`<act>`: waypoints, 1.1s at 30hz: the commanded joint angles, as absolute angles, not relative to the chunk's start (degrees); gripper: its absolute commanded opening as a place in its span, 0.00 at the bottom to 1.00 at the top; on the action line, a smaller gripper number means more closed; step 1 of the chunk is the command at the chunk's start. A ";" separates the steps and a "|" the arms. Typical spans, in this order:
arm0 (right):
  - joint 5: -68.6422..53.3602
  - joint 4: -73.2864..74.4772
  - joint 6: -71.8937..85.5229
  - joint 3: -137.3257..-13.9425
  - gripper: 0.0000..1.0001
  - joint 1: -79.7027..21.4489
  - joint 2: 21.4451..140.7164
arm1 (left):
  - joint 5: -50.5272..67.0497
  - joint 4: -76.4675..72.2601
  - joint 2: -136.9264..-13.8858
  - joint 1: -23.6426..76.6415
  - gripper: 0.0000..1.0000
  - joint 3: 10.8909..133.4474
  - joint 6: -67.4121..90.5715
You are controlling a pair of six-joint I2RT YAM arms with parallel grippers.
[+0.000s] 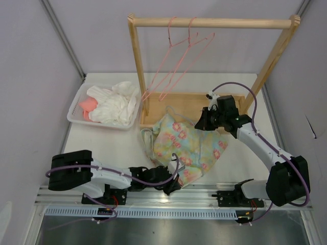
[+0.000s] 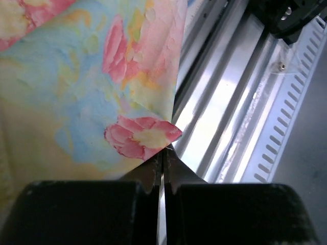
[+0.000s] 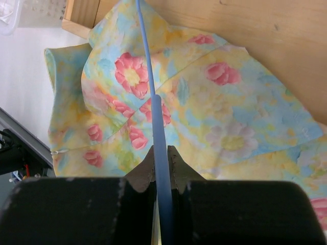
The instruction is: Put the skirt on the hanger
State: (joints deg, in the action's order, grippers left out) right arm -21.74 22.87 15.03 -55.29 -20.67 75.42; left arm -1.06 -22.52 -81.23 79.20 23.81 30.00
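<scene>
The skirt (image 1: 186, 145), pastel patchwork with pink flowers, lies crumpled on the table in front of the wooden rack base. My left gripper (image 1: 172, 186) is at its near edge; in the left wrist view it (image 2: 164, 153) is shut, with a corner of the skirt (image 2: 143, 138) pinched at the tips. My right gripper (image 1: 203, 122) is at the skirt's far edge, shut (image 3: 162, 150) on the light-blue hanger wire (image 3: 151, 76), which runs out over the skirt (image 3: 230, 122). In the top view the hanger (image 1: 173, 109) is partly visible over the cloth.
A white basket (image 1: 76, 115) at the back left holds a white cloth (image 1: 115, 104) and a coral-pink cloth (image 1: 88, 104). A wooden rack (image 1: 214, 22) carries pink wire hangers (image 1: 179, 56). Its base (image 1: 148, 121) is behind the skirt. A metal rail (image 2: 230, 102) runs along the near edge.
</scene>
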 commanded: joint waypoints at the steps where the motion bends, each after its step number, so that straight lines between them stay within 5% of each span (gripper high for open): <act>1: -14.68 22.68 13.36 -57.92 0.00 -19.25 75.94 | -5.36 -26.27 -77.70 83.22 0.00 21.10 35.85; 4: -16.34 21.71 13.27 -57.48 0.00 -19.51 75.85 | -8.51 -25.58 -75.60 86.74 0.11 20.13 38.84; 6: -16.17 22.32 12.48 -57.13 0.00 -20.38 75.68 | -12.46 -21.99 -72.35 90.50 0.37 20.65 39.90; 9: -14.86 23.29 11.16 -56.43 0.00 -21.70 74.80 | -22.21 -14.26 -61.55 94.29 0.48 23.28 40.42; 16: -12.23 22.50 10.90 -55.55 0.00 -27.94 73.65 | -51.03 20.34 -40.18 93.17 0.46 32.76 56.13; 20: -13.80 20.57 10.99 -54.58 0.00 -30.30 74.44 | -57.56 36.10 -40.86 85.36 0.24 37.70 66.16; 24: -12.04 19.34 10.02 -54.93 0.00 -34.18 75.15 | -58.28 37.10 -45.61 77.02 0.16 38.06 67.77; 33: -16.51 19.77 7.82 -54.93 0.00 -36.12 70.68 | -45.45 11.52 -51.32 58.73 0.23 28.13 54.14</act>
